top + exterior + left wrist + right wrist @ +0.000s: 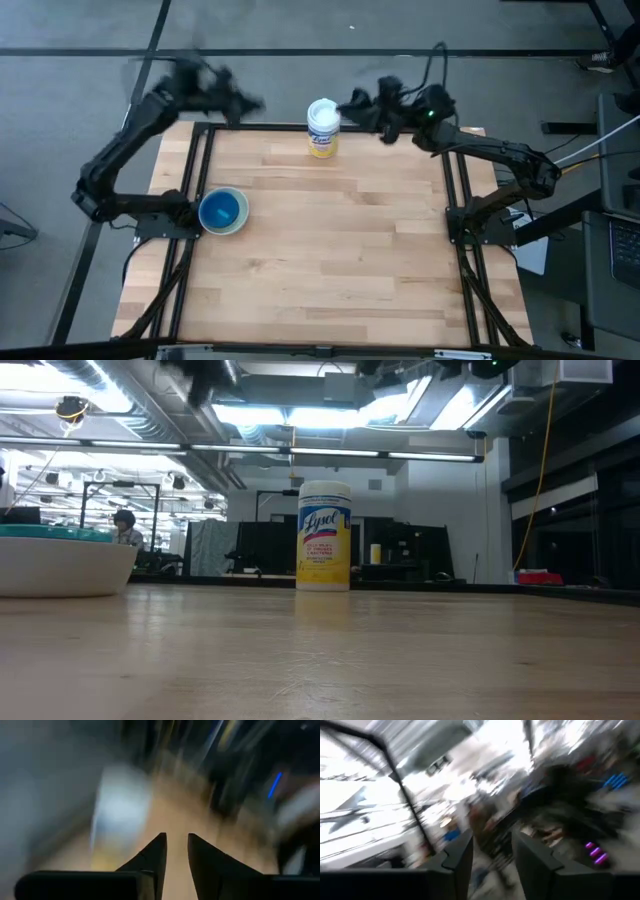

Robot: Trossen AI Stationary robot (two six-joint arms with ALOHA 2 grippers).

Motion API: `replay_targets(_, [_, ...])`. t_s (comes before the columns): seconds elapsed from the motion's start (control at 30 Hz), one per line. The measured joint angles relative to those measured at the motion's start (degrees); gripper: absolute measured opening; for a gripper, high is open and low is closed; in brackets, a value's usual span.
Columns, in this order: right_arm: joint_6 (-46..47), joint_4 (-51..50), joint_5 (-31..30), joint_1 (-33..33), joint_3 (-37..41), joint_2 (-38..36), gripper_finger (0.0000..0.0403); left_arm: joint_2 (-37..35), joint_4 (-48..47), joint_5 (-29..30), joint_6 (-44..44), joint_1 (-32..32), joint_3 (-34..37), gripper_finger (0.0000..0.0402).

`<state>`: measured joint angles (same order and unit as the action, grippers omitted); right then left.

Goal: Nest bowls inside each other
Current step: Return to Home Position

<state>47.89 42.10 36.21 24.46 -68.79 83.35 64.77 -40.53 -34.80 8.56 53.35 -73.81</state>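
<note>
A nest of bowls (222, 211) rests on its base on the wooden table near the left edge. The white bowl (60, 565) is outermost, and a blue-teal bowl (221, 209) sits inside it with its rim (50, 532) showing above the white one. My left gripper (255, 103) is raised above the table's far left corner, well away from the bowls. In the left wrist view its fingers (176, 840) stand slightly apart with nothing between them. My right gripper (348, 103) hangs high over the far edge, right of the canister, open (492, 842) and empty.
A white-lidded canister with a yellow label (322, 127) stands upright at the middle of the far edge, between the two grippers. Black frame rails (190, 230) run along the table's left and right sides. The bare wooden top (340, 240) stretches to the right of the bowls.
</note>
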Motion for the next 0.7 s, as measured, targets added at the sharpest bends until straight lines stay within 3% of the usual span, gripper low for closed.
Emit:
replay_targets(0.13, [-3.96,-0.54,-3.1,3.82,-2.9,-1.36,0.0123,-5.85,33.99,1.0,12.56,-0.1,-6.94,0.0067])
replay_targets(0.2, [-3.68,-0.64,3.27,6.04,-3.21,-2.63,0.0118,-9.27,43.65,3.25,12.96,-0.1,-8.98,0.0065])
replay_targets(0.27, [-3.59,-0.74,10.3,6.76,-2.78,-4.45,0.0119,-12.91,46.8,5.83,11.23,-0.1,-10.45,0.0061])
replay_targets(0.43, [1.08,1.39,20.51,5.15,-2.36,-9.92,0.0136,-23.54,42.33,14.39,9.91,-0.1,-11.29,0.0052])
replay_targets(0.6, [2.24,0.76,23.9,3.74,-2.35,-13.47,0.0151,-33.05,29.45,17.66,8.64,-0.04,-11.29,0.0044])
replay_targets(0.7, [12.68,-0.1,32.03,3.27,-2.33,-14.66,0.0159,-37.67,18.97,19.08,3.94,-0.03,-11.25,0.0038])
